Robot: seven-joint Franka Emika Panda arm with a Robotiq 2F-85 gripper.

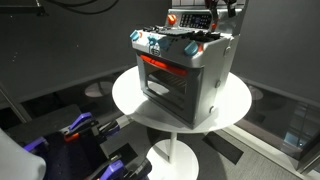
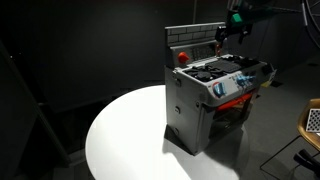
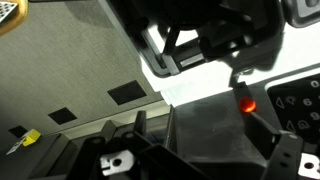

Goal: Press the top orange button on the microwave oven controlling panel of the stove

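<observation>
A grey toy stove (image 1: 185, 70) (image 2: 205, 100) with an orange oven handle stands on a round white table (image 1: 130, 95) (image 2: 120, 130). Its upright back panel carries a red knob (image 1: 170, 17) (image 2: 182, 57). My gripper (image 1: 215, 15) (image 2: 232, 30) hangs at the top of that back panel, at the end away from the red knob. In the wrist view a glowing orange button (image 3: 246, 103) sits on a dark panel, right beside one fingertip. My gripper (image 3: 195, 110) looks open and holds nothing.
The stove top carries black burners and blue-white knobs (image 2: 222, 82). Dark equipment with blue parts (image 1: 75, 128) lies beside the table's base. The wrist view shows grey carpet with dark squares (image 3: 125, 93) and a yellow object (image 3: 25, 137).
</observation>
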